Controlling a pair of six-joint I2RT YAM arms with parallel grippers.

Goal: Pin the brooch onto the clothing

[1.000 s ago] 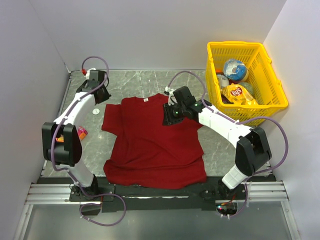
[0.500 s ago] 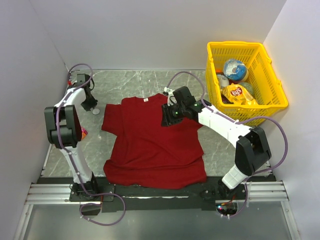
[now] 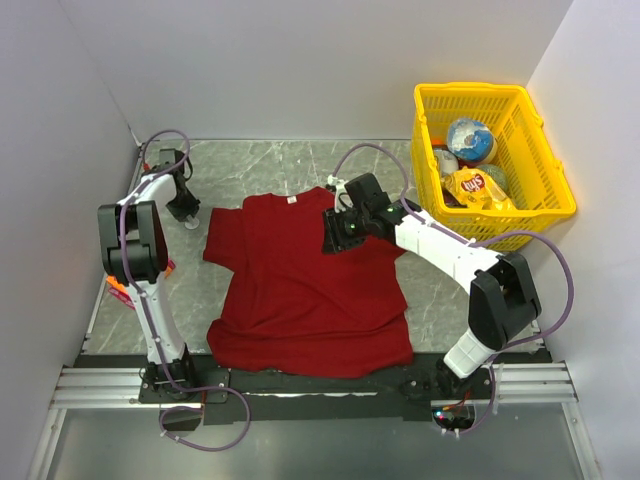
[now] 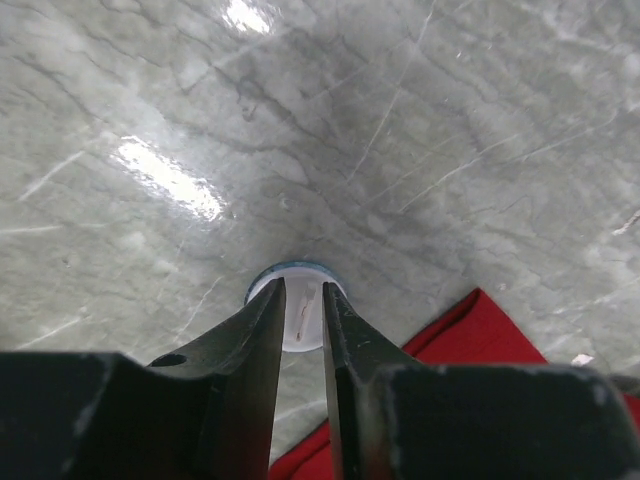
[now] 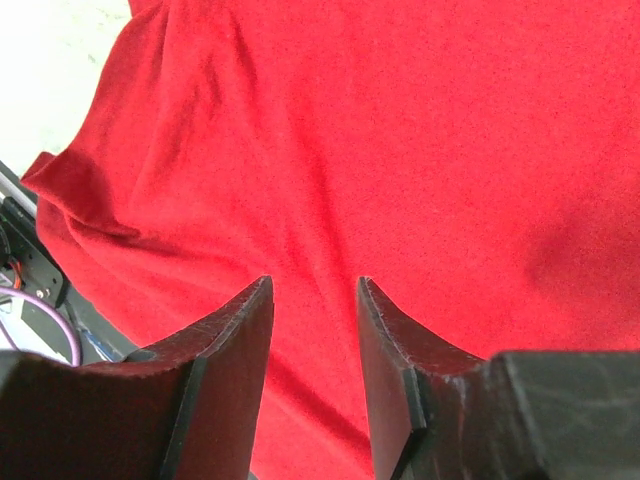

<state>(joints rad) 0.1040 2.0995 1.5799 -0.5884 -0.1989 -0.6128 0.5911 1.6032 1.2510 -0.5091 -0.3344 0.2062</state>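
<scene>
Pickup stage, far left
My left gripper (image 4: 302,290) astride brooch (image 4: 300,328), slightly apart, for grasping; right gripper (image 5: 315,290), apart, poised to steady shirt (image 5: 400,150)

Item one: the brooch (image 4: 302,320). We see only its upper rim and a sliver between the fingers (image 4: 255,335) of the left gripper (image 4: 302,288). The rest lies behind them, and we cannot tell whether they touch it.

Item two: the clothing (image 4: 470,325). The left wrist view shows one corner, cut by the gripper body below. In the right wrist view it runs off the top and right edges.

Item three: a packet (image 3: 114,288), orange and pink, mostly behind the left arm (image 3: 132,240).

Item four: the basket (image 3: 545,212). Its lower contents are too small for us to name.
</scene>
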